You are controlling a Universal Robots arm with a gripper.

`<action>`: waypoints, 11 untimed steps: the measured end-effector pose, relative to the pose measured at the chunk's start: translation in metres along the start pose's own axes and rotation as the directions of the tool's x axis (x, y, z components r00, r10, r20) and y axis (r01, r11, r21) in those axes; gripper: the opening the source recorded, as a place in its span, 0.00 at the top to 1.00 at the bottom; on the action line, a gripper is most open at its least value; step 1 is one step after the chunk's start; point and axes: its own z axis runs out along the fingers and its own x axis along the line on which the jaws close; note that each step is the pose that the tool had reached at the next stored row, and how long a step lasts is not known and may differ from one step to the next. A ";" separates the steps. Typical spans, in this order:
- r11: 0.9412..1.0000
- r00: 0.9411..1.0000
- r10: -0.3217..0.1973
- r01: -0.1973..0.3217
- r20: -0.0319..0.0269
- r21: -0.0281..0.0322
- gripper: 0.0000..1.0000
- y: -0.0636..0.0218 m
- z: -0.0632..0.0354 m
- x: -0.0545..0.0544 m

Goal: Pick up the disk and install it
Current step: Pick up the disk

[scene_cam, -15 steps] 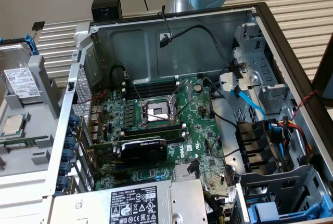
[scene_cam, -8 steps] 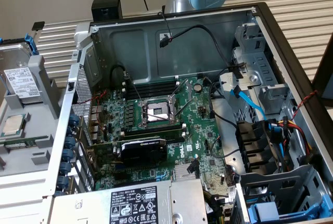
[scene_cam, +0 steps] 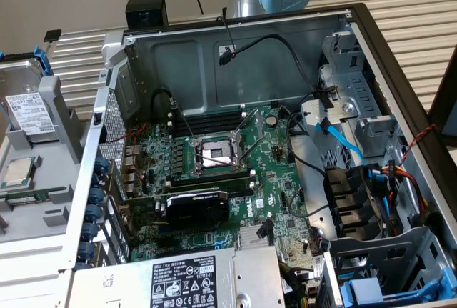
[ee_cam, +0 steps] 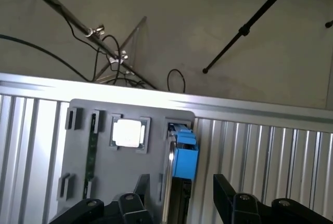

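1. The pincer (ee_cam: 180, 190) has its two fingers spread wide apart. It holds nothing.
2. The disk (scene_cam: 28, 111) stands on its edge in a grey holder (ee_cam: 122, 174), out in front of the pincer.
3. In the wrist view, the disk's blue frame (ee_cam: 185, 154) lines up with the gap between the two fingers. So the pincer looks aimed at the right thing.
4. The fingers do not touch the disk. In the exterior view the disk stands by itself with nothing pressing on it, so I think the pincer is not down around it yet.
5. A small square chip (ee_cam: 128, 133) lies flat in the same holder, just beside the disk and off to one side of the pincer's gap. It is not the thing to grab.
6. The big computer case (scene_cam: 235, 51) lies open with its parts showing, away from the holder. The disk is not inside it.
7. Done so far, as I judge it: only the lining up.
8. Left to do: both parts of the job. The disk has not been picked up, and it has not been put in the case.
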 end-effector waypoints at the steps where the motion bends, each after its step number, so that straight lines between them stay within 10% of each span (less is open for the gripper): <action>1: 1.000 1.000 0.001 -0.001 0.000 0.000 0.40 -0.0001 0.0017 0.000; 11: 1.000 1.000 0.011 -0.011 0.000 0.000 0.40 -0.0006 0.0200 0.000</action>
